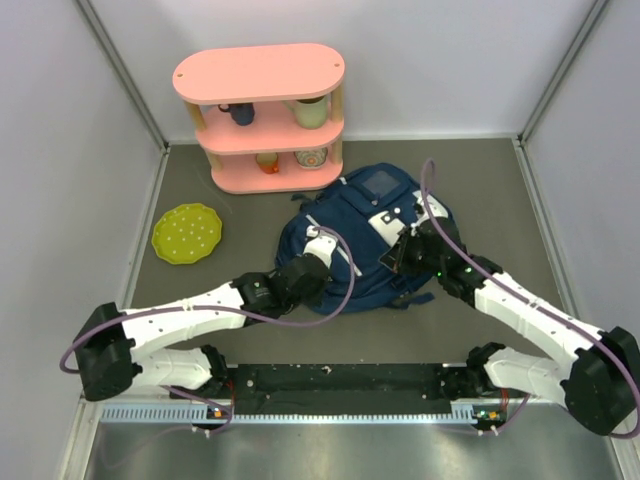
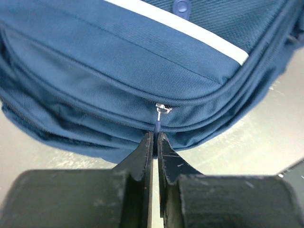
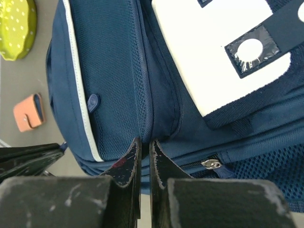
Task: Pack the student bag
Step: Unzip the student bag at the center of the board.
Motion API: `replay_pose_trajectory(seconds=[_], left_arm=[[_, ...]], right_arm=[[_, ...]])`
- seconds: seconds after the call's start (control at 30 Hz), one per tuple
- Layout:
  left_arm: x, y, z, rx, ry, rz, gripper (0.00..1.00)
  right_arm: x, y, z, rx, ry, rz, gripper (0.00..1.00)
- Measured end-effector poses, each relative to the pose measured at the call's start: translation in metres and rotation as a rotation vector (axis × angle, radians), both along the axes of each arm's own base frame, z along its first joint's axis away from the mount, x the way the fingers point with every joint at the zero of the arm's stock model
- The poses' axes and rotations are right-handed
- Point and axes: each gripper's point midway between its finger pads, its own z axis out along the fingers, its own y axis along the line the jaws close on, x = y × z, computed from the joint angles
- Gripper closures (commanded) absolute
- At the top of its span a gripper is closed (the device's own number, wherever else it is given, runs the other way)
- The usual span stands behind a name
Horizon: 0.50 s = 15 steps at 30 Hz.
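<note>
Nearest us in the left wrist view, the left gripper (image 2: 154,137) has its black fingers (image 2: 142,159) closed on the blue zip pull (image 2: 156,124) of the bag (image 2: 118,57). The pull hangs from its metal slider (image 2: 162,109) straight into the slit between the tips, and the bag's rounded edge lies just beyond them.

On the other wrist we see the right gripper (image 3: 145,143) with its fingers pressed together too. Their tips touch the bag where the mesh side panel meets a fold of plain cloth. We cannot tell whether any cloth is caught between them. A white patch (image 3: 213,61) lies beyond the tips to the right, and an orange wallet (image 3: 29,113) rests on the table beside the bag.

From above, the bag lies flat in the middle of the grey table (image 1: 250,340), just near of the pink shelf (image 1: 260,115) and right of the green plate (image 1: 187,233). We find the left gripper at its left side and the right gripper on its right half.
</note>
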Motion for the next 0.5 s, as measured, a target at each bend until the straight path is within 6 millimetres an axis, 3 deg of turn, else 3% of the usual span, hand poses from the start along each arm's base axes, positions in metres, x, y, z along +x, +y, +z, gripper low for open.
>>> replay_pose_trajectory(seconds=[0.23, 0.4, 0.5], left_arm=[[-0.025, -0.036, 0.020, -0.149, 0.037, -0.223, 1.00], [-0.048, -0.059, 0.020, -0.169, 0.061, -0.341, 1.00], [-0.060, -0.084, 0.018, -0.156, 0.075, -0.400, 1.00]], right_arm=[[-0.003, -0.033, 0.006, -0.128, -0.072, 0.088, 1.00], [-0.006, -0.048, 0.006, -0.218, -0.113, 0.122, 1.00], [-0.002, -0.062, 0.006, -0.266, -0.127, 0.097, 1.00]])
